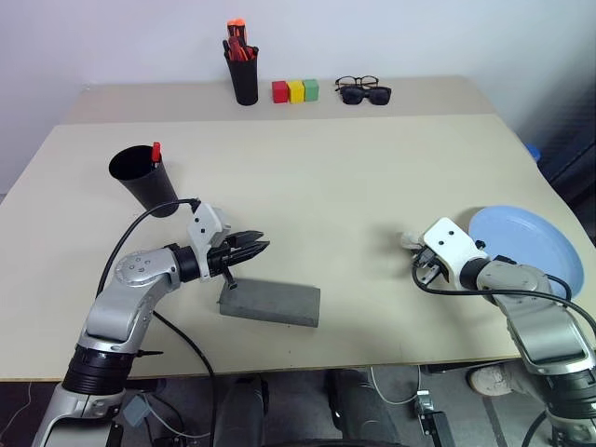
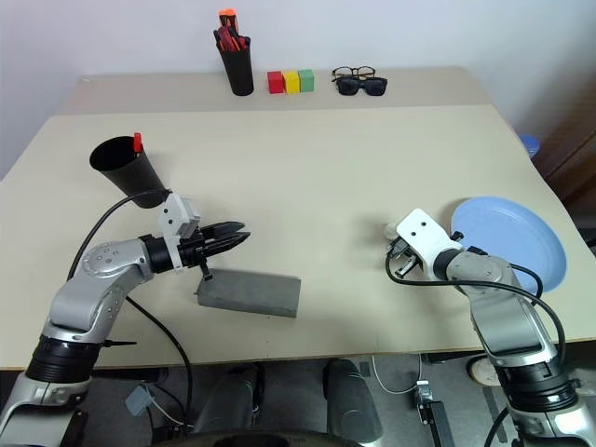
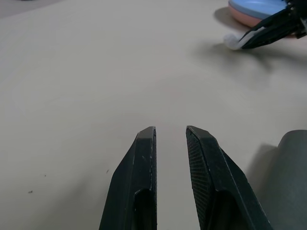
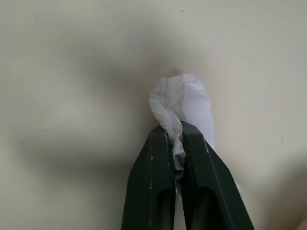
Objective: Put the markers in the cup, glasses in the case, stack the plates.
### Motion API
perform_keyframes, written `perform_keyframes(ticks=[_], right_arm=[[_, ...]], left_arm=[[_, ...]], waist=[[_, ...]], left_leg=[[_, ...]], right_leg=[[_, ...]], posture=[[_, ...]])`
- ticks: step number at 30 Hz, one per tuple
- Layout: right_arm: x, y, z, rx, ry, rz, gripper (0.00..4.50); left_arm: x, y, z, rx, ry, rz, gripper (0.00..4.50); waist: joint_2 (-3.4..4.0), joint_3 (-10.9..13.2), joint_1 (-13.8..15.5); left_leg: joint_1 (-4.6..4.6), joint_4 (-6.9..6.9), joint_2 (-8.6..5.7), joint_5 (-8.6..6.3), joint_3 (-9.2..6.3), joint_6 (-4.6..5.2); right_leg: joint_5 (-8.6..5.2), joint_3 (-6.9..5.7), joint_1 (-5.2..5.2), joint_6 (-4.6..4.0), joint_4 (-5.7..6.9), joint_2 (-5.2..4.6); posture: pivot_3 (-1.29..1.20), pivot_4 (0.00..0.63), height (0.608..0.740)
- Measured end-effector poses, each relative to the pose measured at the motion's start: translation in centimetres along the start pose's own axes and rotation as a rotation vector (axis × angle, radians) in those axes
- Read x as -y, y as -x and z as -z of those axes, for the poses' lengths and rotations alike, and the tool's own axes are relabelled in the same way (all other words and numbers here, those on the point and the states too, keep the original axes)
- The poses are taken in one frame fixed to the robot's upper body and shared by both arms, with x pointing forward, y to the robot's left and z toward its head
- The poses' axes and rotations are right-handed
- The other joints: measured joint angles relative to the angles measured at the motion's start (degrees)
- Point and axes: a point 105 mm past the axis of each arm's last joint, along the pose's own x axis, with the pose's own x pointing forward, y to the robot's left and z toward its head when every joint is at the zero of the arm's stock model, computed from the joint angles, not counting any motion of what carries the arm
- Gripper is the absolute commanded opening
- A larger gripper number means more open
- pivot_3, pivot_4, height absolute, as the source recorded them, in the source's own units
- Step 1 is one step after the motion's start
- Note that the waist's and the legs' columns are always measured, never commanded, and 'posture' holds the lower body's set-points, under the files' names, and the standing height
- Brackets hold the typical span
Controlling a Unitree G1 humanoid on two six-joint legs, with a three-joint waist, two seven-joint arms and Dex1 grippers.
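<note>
Plates (image 3: 256, 10) sit stacked at my right, pink under blue seen from my left wrist. My right hand (image 4: 175, 139) pinches crumpled white tissue (image 4: 184, 98); my left hand (image 3: 170, 132) hovers slightly parted by the case (image 1: 270, 302).

Silver arms, white wrists, black cables, black fingers (image 3: 144, 182).

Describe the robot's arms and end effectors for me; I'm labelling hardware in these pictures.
Both arms are silver-grey metal segments with black joints and looping black cables. Each wrist carries a white housing. The left end effector and right end effector each have two black tapered fingers with finely textured inner pads.
</note>
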Motion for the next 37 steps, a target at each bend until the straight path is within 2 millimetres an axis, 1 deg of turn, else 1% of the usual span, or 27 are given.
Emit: perform_keyframes(ticks=[2,4,6,7,8,9,10,13,14,16,17,19,21,22,25,27,28,30,31,34,37], right_arm=[[1.1,0.8,-0.5,0.008,0.018,0.041,0.07],[3.5,2.2,-0.9,0.005,0.023,0.132,0.07],[6.8,4.3,-0.3,-0.059,0.037,0.26,0.07],[7.8,4.9,0.0,-0.085,0.038,0.301,0.07],[9.1,5.9,0.7,-0.129,0.045,0.356,0.69],[9.6,6.3,1.5,-0.164,0.047,0.377,0.98],[9.7,6.4,2.2,-0.19,0.039,0.381,1.38],[9.4,6.0,3.7,-0.235,0.028,0.371,2.89],[9.5,5.9,3.7,-0.236,0.036,0.376,3.28],[9.7,5.4,3.0,-0.205,0.066,0.382,3.28],[9.9,5.0,2.2,-0.175,0.09,0.382,3.28],[10.0,3.9,0.2,-0.078,0.116,0.371,3.28],[9.5,2.8,-1.8,0.042,0.097,0.332,3.28],[9.0,2.2,-2.7,0.106,0.071,0.301,3.28],[6.8,0.3,-6.2,0.335,-0.056,0.156,3.28],[5.4,-0.3,-7.7,0.433,-0.137,0.029,3.28],[5.1,-0.4,-7.9,0.446,-0.151,-0.002,3.28],[3.9,-0.7,-8.2,0.468,-0.174,-0.099,3.28],[3.4,-0.9,-8.1,0.464,-0.178,-0.133,3.28],[2.3,-1.7,-7.6,0.44,-0.175,-0.191,3.28],[2.1,-2.2,-7.5,0.433,-0.189,-0.207,3.28]], left_arm=[[-0.2,-0.1,-0.2,0.007,0.001,-0.009,0.95],[-0.6,0.0,-0.2,0.015,0.01,-0.029,0.95],[-1.0,0.4,-0.2,0.02,0.016,-0.053,0.95],[-1.1,0.6,-0.1,0.017,0.018,-0.061,0.95],[-1.3,0.8,0.1,0.013,0.023,-0.07,0.95],[-1.3,0.9,0.3,0.01,0.028,-0.077,0.95],[-1.3,1.1,0.6,0.004,0.037,-0.084,0.95],[-1.5,1.2,0.7,0.003,0.041,-0.103,0.95],[-1.7,1.3,0.7,0.005,0.041,-0.112,0.95],[-2.0,1.9,0.7,0.01,0.038,-0.15,0.95],[-2.1,2.4,0.7,0.012,0.031,-0.17,0.95],[-2.5,3.8,1.2,0.0,0.026,-0.235,0.95],[-3.1,5.2,1.5,-0.009,0.016,-0.312,0.95],[-3.5,5.9,1.5,-0.009,0.011,-0.354,0.95],[-4.6,9.1,1.6,-0.017,-0.007,-0.508,0.95],[-5.1,11.5,2.2,-0.046,-0.009,-0.609,0.95],[-5.2,12.3,2.5,-0.057,-0.006,-0.639,0.95],[-5.1,14.4,3.3,-0.09,0.008,-0.715,0.95],[-5.0,15.0,3.4,-0.098,0.011,-0.738,0.95],[-4.8,15.5,3.2,-0.096,0.003,-0.766,0.95],[-4.8,15.3,2.7,-0.08,-0.009,-0.772,0.95]], waist=[[0.01,0.0,0.0],[0.0,0.0,0.1],[0.01,0.0,0.1],[0.0,0.0,0.1],[-0.01,0.0,0.1],[-0.03,0.0,0.1],[-0.03,0.0,0.1],[-0.01,0.0,-0.3],[0.01,0.0,-0.3],[0.01,0.0,-0.6],[0.01,0.0,-0.8],[0.01,0.0,-1.2],[0.01,0.0,-1.3],[-0.02,0.0,-1.3],[-0.03,0.0,-1.5],[-0.02,0.0,-1.5],[-0.03,0.0,-1.3],[-0.04,0.0,-0.8],[-0.05,0.0,-0.5],[-0.05,0.0,0.0],[-0.05,0.0,-0.2]], left_leg=[[0.0,0.0,0.0,0.0,0.0,0.0],[-0.01,0.01,0.0,0.0,0.0,0.0],[0.0,-0.01,0.0,0.0,0.0,0.0],[0.01,-0.04,0.0,0.0,0.0,0.0],[0.02,-0.05,0.0,0.0,0.0,0.0],[0.02,-0.05,0.01,-0.01,0.0,0.01],[0.02,-0.04,0.01,0.0,0.0,0.01],[0.04,-0.01,0.01,0.0,0.07,0.01],[0.06,-0.01,0.0,0.0,0.09,0.01],[0.08,-0.04,0.02,-0.01,0.11,0.01],[0.09,-0.05,0.02,-0.01,0.11,0.01],[0.1,-0.08,0.04,-0.01,0.1,0.01],[0.09,-0.08,0.04,-0.01,0.09,0.01],[0.08,-0.07,0.04,0.0,0.08,0.01],[0.07,-0.08,0.04,-0.01,0.08,0.01],[0.06,-0.09,0.04,-0.01,0.07,0.01],[0.05,-0.08,0.04,-0.01,0.05,0.01],[0.03,-0.07,0.03,-0.01,0.06,0.02],[0.03,-0.05,0.03,-0.01,0.06,0.01],[0.03,0.01,0.03,-0.01,0.07,0.01],[0.04,-0.01,0.03,-0.01,0.08,0.01]], right_leg=[[0.0,0.0,0.0,0.01,0.0,0.0],[0.01,0.0,0.0,0.01,0.0,0.0],[0.0,0.0,0.0,0.0,0.0,-0.01],[0.0,-0.01,0.0,0.0,-0.01,0.0],[0.0,-0.01,0.0,0.0,-0.01,0.0],[-0.01,-0.01,0.0,-0.01,-0.01,0.0],[-0.01,-0.01,0.0,-0.01,-0.01,0.01],[0.0,0.06,0.0,-0.02,-0.01,0.0],[0.0,0.07,0.0,-0.03,0.0,0.0],[0.0,0.07,-0.01,-0.03,0.02,0.0],[0.01,0.07,-0.01,-0.03,0.02,0.01],[0.01,0.07,-0.01,-0.02,0.03,0.02],[0.01,0.06,-0.01,-0.02,0.03,0.02],[0.01,0.06,-0.01,-0.01,0.03,0.03],[0.1,0.07,-0.01,0.14,0.02,0.01],[0.1,0.06,-0.01,0.14,0.02,0.01],[0.09,0.04,0.0,0.13,0.01,0.01],[0.01,0.04,0.0,-0.01,-0.02,-0.01],[0.0,0.04,0.0,-0.03,-0.03,-0.01],[-0.01,0.05,0.02,-0.06,-0.03,-0.01],[-0.01,0.05,0.0,-0.06,-0.02,0.0]], posture=[[0.0,0.15,0.74],[0.0,0.15,0.74],[0.0,0.15,0.74],[0.0,0.15,0.74],[0.0,0.15,0.74],[0.0,0.15,0.74],[0.0,0.15,0.74],[0.0,0.15,0.74],[0.0,0.15,0.74],[0.0,0.15,0.74],[0.0,0.15,0.74],[0.0,0.15,0.74],[0.0,0.15,0.74],[0.0,0.15,0.74],[0.0,0.15,0.74],[0.0,0.15,0.74],[0.0,0.15,0.74],[0.0,0.15,0.74],[0.0,0.15,0.74],[0.0,0.15,0.74],[0.0,0.15,0.74]])
